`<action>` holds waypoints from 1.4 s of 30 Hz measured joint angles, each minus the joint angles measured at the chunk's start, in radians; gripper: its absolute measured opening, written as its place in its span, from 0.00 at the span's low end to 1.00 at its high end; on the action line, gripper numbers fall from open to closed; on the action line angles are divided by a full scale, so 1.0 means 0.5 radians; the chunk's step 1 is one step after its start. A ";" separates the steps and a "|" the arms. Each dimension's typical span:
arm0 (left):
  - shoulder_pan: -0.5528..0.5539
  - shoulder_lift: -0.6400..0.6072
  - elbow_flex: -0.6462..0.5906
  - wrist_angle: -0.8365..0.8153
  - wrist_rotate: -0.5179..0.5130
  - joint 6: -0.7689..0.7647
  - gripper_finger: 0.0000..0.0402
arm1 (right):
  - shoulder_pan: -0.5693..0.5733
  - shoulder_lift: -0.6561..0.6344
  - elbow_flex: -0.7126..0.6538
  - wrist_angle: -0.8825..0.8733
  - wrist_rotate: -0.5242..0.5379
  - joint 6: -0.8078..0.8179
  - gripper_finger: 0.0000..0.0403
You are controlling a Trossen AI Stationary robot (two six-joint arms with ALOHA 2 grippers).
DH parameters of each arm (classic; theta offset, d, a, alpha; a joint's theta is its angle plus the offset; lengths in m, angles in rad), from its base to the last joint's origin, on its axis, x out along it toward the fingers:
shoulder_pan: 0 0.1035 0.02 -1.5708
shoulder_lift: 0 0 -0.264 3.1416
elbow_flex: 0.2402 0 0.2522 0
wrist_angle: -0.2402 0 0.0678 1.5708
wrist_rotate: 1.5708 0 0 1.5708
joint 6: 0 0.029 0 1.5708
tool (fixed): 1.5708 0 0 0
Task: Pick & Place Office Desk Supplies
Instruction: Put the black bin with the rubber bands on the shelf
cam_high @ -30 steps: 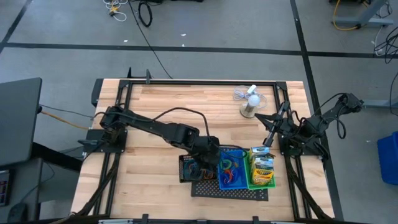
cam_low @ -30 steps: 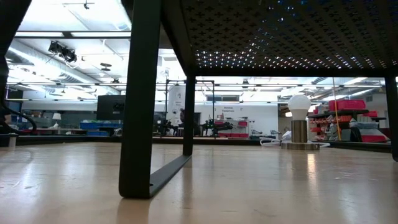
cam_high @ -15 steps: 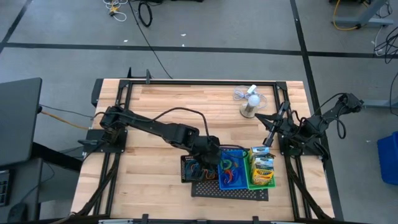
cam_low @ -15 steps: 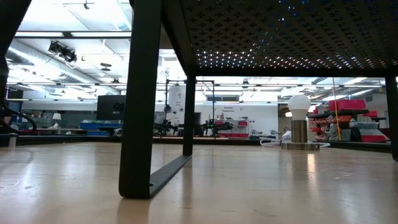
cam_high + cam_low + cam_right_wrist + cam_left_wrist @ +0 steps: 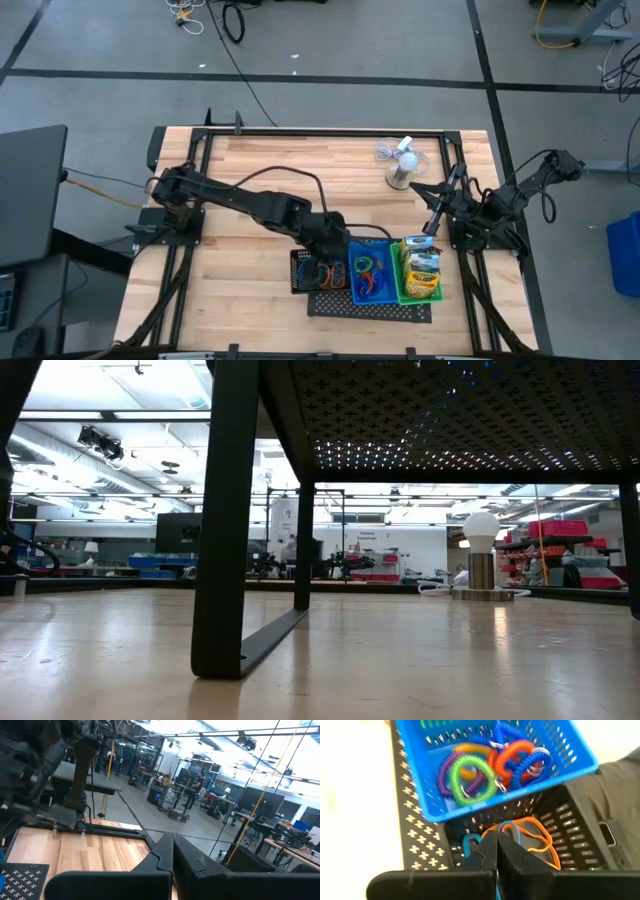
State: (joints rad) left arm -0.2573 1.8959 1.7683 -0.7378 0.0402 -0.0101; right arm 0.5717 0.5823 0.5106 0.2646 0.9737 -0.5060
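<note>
Three small bins stand side by side on a black mesh tray near the table's front edge. The black bin holds an orange band and a blue band. The blue bin holds several coiled loops. The green bin holds a yellow crayon box. My left gripper hangs shut over the black bin, tilted downward. My right gripper waits shut at the table's right edge. My left gripper's shut fingertips stand in front of the blue band's loop in the black bin. The fingers cover the place, so I cannot tell whether they touch or pinch the band.
A small lamp with its cord stands at the far right of the table. In the low view the mesh tray's underside and its leg fill the foreground. Bare wood lies to the left and far side.
My left gripper has risen a little over the black bin. It stayed shut. The black bin with its orange band now shows more fully from above.
</note>
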 joint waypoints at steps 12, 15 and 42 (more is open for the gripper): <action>0.089 -0.238 -0.006 -1.026 -0.591 -0.243 0.00 | 0.001 0.000 0.000 -0.012 -0.002 0.002 0.00; 0.114 -0.235 -0.051 -1.093 -0.485 -0.245 0.00 | 0.001 0.000 0.000 -0.014 -0.018 0.005 0.00; -0.155 -0.231 -0.235 -0.839 0.049 -0.574 0.00 | 0.001 0.000 0.000 0.000 -0.026 -0.008 0.00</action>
State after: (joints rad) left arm -0.3349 1.7802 1.6508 -1.1571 0.0650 -0.2969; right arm 0.5720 0.5823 0.5106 0.2644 0.9607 -0.5099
